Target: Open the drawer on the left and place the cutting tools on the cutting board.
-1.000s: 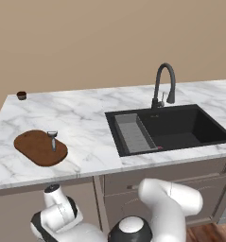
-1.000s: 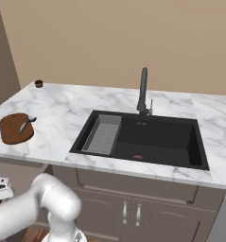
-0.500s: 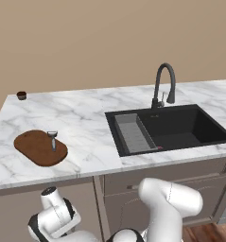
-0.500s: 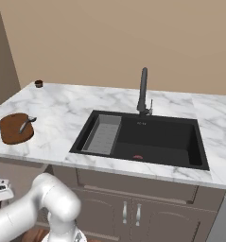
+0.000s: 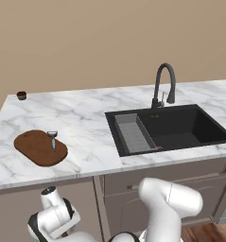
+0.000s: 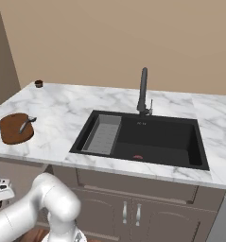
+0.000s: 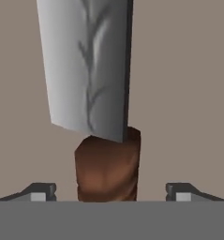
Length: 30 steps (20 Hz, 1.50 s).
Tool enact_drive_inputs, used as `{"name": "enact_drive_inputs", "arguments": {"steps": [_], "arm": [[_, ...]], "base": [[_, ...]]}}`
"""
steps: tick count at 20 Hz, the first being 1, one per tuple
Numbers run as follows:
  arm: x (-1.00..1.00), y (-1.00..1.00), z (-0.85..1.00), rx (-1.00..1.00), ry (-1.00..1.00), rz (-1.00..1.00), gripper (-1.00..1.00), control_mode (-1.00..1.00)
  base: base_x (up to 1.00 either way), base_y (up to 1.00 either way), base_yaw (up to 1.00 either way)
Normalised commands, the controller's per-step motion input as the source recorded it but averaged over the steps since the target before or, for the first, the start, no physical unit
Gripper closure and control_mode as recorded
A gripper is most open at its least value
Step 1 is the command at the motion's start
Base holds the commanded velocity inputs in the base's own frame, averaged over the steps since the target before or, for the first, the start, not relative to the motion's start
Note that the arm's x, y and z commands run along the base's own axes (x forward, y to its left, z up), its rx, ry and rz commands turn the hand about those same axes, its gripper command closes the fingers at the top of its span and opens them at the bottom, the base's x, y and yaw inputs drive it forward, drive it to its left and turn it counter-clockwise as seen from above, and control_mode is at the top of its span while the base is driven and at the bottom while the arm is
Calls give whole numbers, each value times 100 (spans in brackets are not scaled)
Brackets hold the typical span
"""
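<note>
The peeler (image 5: pixel 53 140) already lies on the cutting board (image 5: pixel 36 149), at the left of the left base view. The cleaver (image 7: pixel 94 89) remains: it fills the hand view's centre, its handle between the gripper (image 7: pixel 108 190)'s wide-apart jaws, not yet clamped.

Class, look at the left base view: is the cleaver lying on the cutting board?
No, the cutting board carries just the peeler; the cleaver lies on a plain grey-brown surface in front of the hand.

My arm (image 5: pixel 169 203): glossy white rounded shells, dark bands at joints. Gripper (image 7: pixel 111 192): two small dark-grey fingertips (image 7: pixel 38 191), pale pads.
</note>
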Motion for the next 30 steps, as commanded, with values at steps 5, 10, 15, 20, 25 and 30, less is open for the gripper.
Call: {"name": "enact_drive_inputs", "arguments": {"steps": [5,10,15,20,25,30], "arm": [[-2,3,-1,0,0,2,100,-100],[-21,0,0,0,0,3,100,-100],[-43,0,14,0,-1,4,100,-100],[-61,-8,86,6,-1,4,100,-100],[-26,-34,100,7,-1,1,100,-100],[15,-45,100,3,0,0,100,-100]], "base": [[0,0,0],[0,0,0],[0,0,0],[0,0,0],[0,0,0],[0,0,0]]}}
